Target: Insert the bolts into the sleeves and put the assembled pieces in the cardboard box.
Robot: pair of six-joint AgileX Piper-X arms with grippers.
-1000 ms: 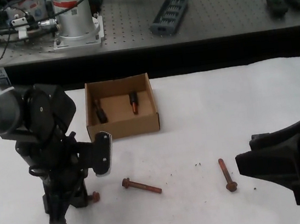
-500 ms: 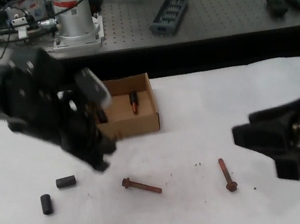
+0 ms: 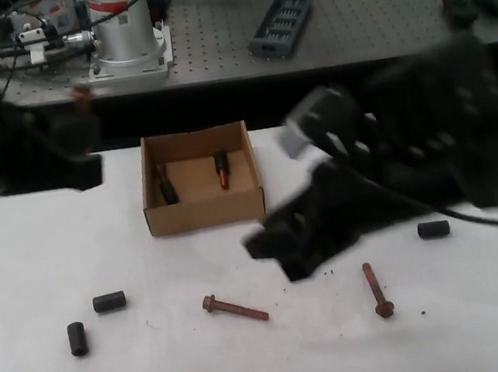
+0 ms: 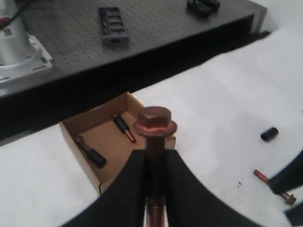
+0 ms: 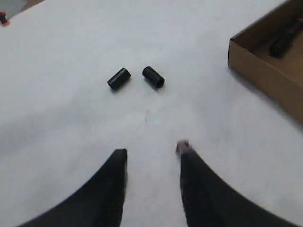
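L fingers (image 4: 125,189) pinching bolt (image 4: 155,125), R fingers (image 5: 199,189) spread, 2 sleeves (image 5: 118,78) ahead, cardboard box (image 5: 265,66) beside, white cloth (image 5: 71,38) underneath

- Your right arm (image 3: 410,156) shows only as a dark blur in the high view
- Your left arm (image 3: 6,154) is blurred too, and cut off at the edge
- The bolt (image 4: 155,124) has its shank end running off the left wrist view's edge
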